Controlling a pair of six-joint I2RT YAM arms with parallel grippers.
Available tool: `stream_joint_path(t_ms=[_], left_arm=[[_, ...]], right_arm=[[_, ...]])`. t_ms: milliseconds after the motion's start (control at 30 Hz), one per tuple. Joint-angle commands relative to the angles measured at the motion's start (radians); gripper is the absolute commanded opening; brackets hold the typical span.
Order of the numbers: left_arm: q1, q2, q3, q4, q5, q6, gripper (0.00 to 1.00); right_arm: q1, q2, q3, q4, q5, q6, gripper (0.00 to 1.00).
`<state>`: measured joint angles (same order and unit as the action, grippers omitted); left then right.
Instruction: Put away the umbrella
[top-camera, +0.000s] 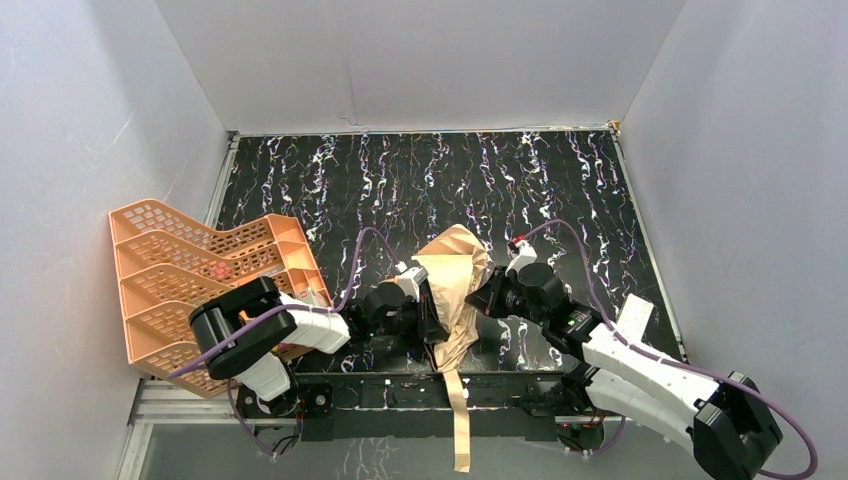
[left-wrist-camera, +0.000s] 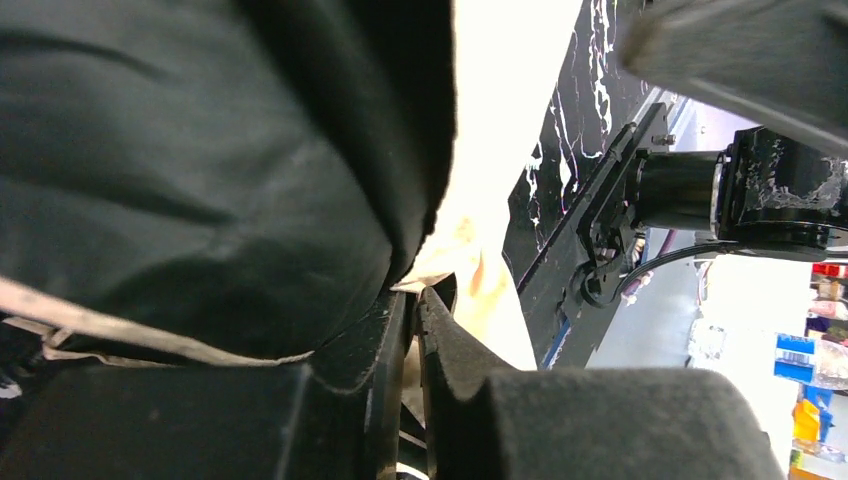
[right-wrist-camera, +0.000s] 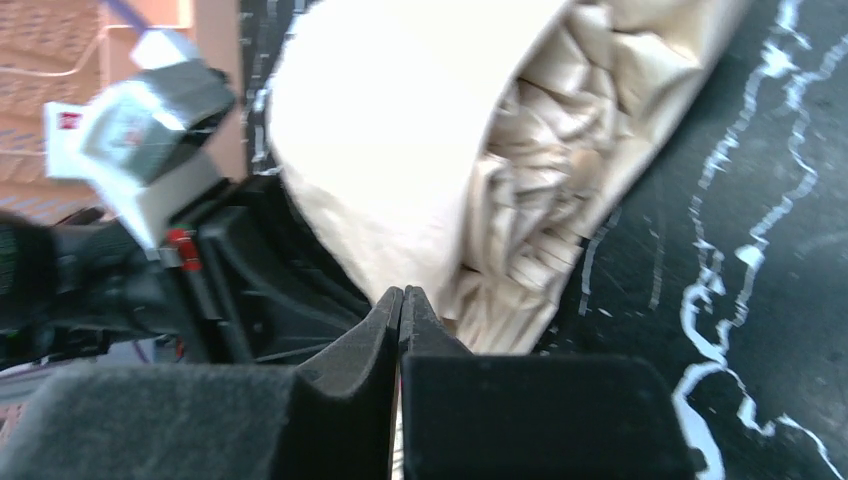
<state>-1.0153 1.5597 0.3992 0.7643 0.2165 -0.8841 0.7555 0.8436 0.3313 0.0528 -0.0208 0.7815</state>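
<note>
One umbrella (top-camera: 455, 272) outside the orange tray rack (top-camera: 165, 262)

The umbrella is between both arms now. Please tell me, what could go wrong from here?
1. The umbrella looks held only by thin cloth in the closed left fingers; it may slip or tear when pulled.
2. Its strap hangs over the near edge of the table and might catch there.
3. The orange rack overhangs the left edge; a push could tip it.

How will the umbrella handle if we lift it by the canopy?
Probably floppy: the umbrella lies crumpled in loose folds. Its strap hangs past the table edge, so it may snag. Unlikely to roll.
</note>
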Motion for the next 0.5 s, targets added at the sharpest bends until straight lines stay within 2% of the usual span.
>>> stream_joint_path(t_ms=[0,167,267,333,467], left_arm=[[-0.02,0.018,-0.026,0.033,-0.018,0.01,0.16],[-0.035,0.034,-0.026,0.033,-0.027,0.011,0.34],[-0.045,0.04,-0.027,0.033,-0.032,0.01,0.36],[-0.05,0.044,-0.027,0.033,-0.032,0.011,0.31],[-0.058,0.056,-0.028,0.033,-0.029,0.013,0.12]], right_arm=[[0.002,-0.005,0.034,0.179,-0.13,-0.068,0.09],[0.002,0.119,0.066,0.289,-0.195,-0.055,0.07],[0.003,0.193,0.08,0.317,-0.177,-0.04,0.04],[0.003,0.241,0.074,0.361,-0.185,-0.031,0.03],[0.002,0.342,0.054,0.465,-0.246,-0.009,0.02]])
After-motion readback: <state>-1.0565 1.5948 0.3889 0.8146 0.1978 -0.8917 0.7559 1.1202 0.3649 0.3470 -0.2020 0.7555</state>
